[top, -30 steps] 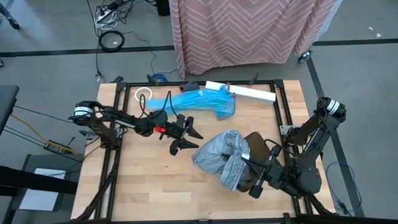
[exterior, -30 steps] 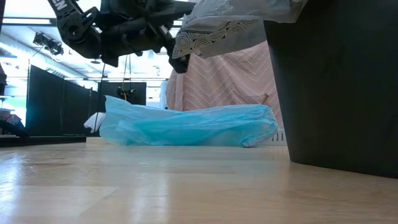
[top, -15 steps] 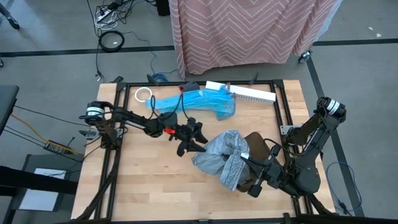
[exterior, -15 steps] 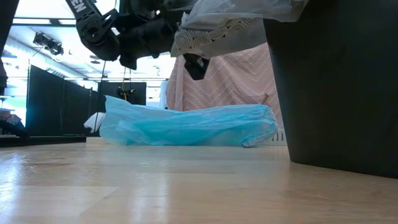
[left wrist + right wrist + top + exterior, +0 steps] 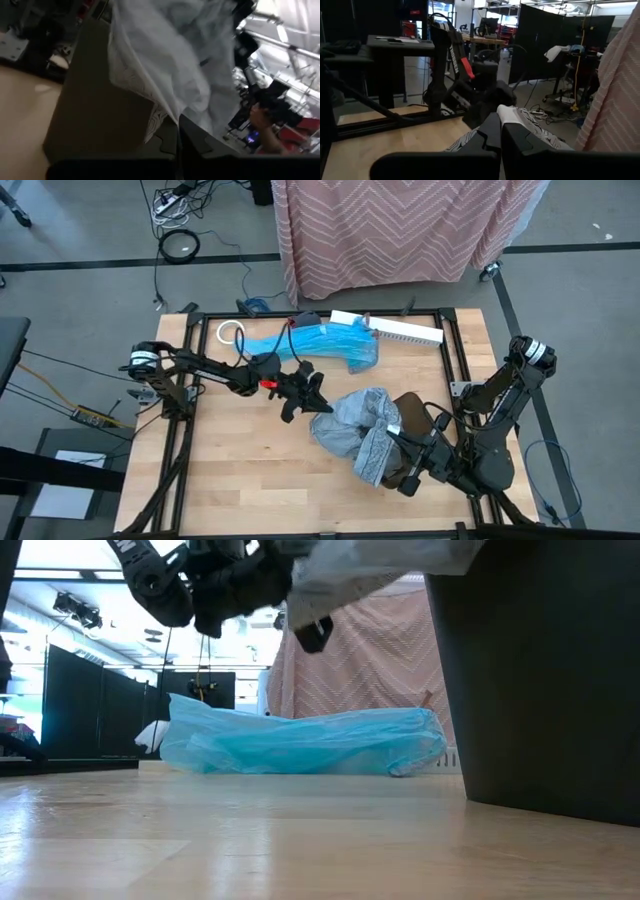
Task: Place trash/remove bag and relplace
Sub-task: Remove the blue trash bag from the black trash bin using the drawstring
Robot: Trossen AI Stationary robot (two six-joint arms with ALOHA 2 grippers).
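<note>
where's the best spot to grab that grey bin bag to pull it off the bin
Probably the loose bunched edge of the grey bag on the side away from the dark bin, coming from the left. The slack folds there pinch easily; the left end effector is shut on it.

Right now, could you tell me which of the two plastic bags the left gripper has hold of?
The grey bin liner over the dark bin; the left gripper pinches its edge.

both arms are black, with jointed links. the left arm (image 5: 215,370) has a red mark and a white-ringed base joint.
</note>
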